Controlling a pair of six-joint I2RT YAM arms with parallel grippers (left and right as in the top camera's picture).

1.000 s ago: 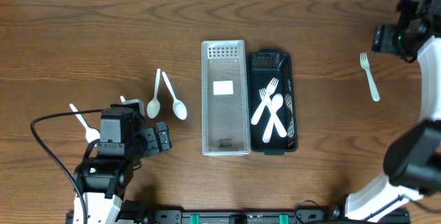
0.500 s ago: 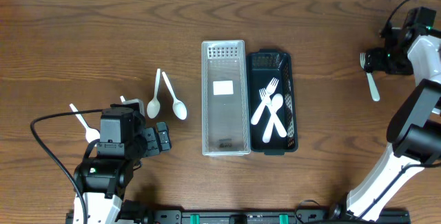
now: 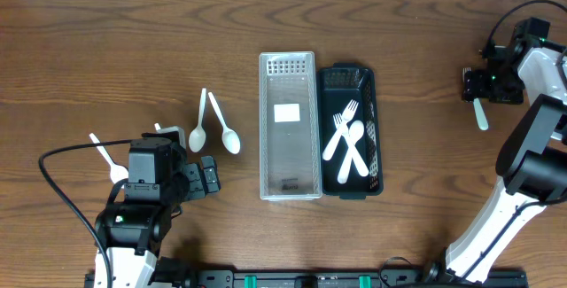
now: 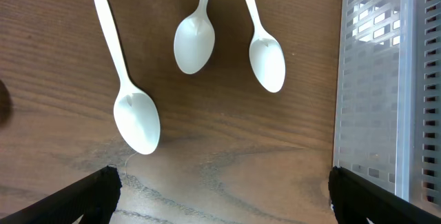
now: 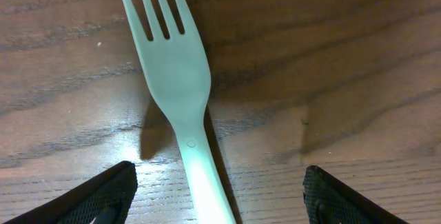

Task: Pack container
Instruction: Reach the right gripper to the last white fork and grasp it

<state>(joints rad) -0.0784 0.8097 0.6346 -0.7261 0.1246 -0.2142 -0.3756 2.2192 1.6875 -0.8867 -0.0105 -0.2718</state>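
Note:
A black container (image 3: 348, 80) holds white cutlery beside a clear bin (image 3: 288, 125) at the table's middle. A white fork (image 3: 479, 113) lies on the table at the far right. My right gripper (image 3: 478, 86) is open just above it, its fingers on either side of the fork's handle (image 5: 200, 162) in the right wrist view. Four white spoons lie at the left (image 3: 198, 134) (image 3: 229, 137) (image 3: 115, 169). My left gripper (image 3: 202, 177) is open and empty below them, with the spoons (image 4: 136, 117) (image 4: 193, 41) (image 4: 267, 62) ahead of it on the table.
The clear bin's edge (image 4: 382, 100) shows at the right of the left wrist view. The wooden table (image 3: 106, 49) stretches between the spoons and the bin.
My right arm has swung down from the far right corner and lowered its open gripper over the fork. The left arm has not moved.

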